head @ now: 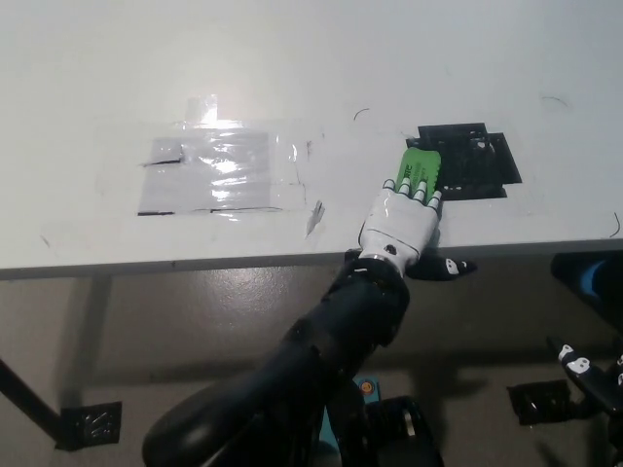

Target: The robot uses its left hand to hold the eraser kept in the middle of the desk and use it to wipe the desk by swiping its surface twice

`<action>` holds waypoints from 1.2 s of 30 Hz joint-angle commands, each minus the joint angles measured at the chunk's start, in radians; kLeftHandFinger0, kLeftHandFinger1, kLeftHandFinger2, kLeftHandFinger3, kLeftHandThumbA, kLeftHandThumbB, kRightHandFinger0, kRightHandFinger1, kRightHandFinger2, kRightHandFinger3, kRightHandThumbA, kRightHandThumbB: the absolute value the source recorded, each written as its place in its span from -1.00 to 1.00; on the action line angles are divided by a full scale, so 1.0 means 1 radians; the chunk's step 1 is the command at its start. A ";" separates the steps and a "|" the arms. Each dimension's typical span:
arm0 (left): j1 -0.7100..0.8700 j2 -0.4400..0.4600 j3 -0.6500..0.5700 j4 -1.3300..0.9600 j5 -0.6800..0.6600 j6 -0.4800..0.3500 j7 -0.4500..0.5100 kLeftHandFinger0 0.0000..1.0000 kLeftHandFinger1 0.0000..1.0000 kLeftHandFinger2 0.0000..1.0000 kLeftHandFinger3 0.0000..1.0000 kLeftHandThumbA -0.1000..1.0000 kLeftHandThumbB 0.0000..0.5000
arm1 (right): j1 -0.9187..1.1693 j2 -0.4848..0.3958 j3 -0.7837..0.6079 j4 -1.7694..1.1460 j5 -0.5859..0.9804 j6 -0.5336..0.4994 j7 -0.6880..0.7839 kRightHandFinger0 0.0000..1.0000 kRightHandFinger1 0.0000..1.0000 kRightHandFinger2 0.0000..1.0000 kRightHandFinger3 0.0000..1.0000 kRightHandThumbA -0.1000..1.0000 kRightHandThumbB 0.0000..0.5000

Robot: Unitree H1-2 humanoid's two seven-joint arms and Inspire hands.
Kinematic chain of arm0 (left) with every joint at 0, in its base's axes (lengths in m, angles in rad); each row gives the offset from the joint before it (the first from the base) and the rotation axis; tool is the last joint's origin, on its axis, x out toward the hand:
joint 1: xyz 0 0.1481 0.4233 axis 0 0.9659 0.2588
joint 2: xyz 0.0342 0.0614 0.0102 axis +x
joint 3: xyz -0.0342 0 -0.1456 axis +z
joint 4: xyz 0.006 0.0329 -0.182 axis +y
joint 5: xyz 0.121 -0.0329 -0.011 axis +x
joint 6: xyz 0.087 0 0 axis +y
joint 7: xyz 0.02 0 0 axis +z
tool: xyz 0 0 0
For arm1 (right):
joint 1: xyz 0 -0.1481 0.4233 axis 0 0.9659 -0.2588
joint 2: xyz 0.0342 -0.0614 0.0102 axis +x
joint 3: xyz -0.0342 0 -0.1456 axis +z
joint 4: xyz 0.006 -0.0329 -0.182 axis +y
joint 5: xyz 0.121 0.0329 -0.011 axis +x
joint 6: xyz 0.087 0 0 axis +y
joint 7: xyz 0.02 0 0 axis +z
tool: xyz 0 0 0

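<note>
Pressing green eraser (pixel 421 167), its dark print unreadable, with white left hand (pixel 402 219) beside black square (pixel 477 161) on desk (pixel 97 68).

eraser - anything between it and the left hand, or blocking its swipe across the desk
Nothing visible. The left hand is already open on the green eraser, pressing it to the desk at the black taped patch. Only flat tape lies in its path.

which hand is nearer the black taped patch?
Left. The left hand presses the green eraser against the black taped patch's left edge. The right hand hangs in front of the desk, lower right.
</note>
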State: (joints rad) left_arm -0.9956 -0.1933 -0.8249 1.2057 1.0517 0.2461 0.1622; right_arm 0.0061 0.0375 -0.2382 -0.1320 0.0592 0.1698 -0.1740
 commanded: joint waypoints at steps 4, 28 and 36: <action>0.160 0.078 0.057 0.055 -0.108 -0.073 -0.164 1.00 1.00 1.00 1.00 1.00 1.00 | -0.013 0.004 -0.003 -0.024 -0.007 -0.019 -0.021 1.00 1.00 1.00 1.00 1.00 -0.85; 0.356 0.412 0.317 -0.181 -0.194 -0.031 -0.116 1.00 1.00 1.00 1.00 1.00 0.88 | 0.001 -0.007 -0.034 -0.020 0.027 -0.034 -0.018 1.00 1.00 1.00 1.00 1.00 -0.92; 0.436 0.482 0.378 -0.207 -0.225 -0.040 -0.096 1.00 1.00 1.00 1.00 1.00 0.97 | 0.003 0.000 -0.044 -0.022 0.024 -0.022 -0.029 1.00 1.00 1.00 1.00 1.00 -0.87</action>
State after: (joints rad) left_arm -0.7491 0.2217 -0.4709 0.8926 0.9326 0.1620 0.2420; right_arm 0.0134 0.0331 -0.2653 -0.1324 0.0688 0.1700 -0.1847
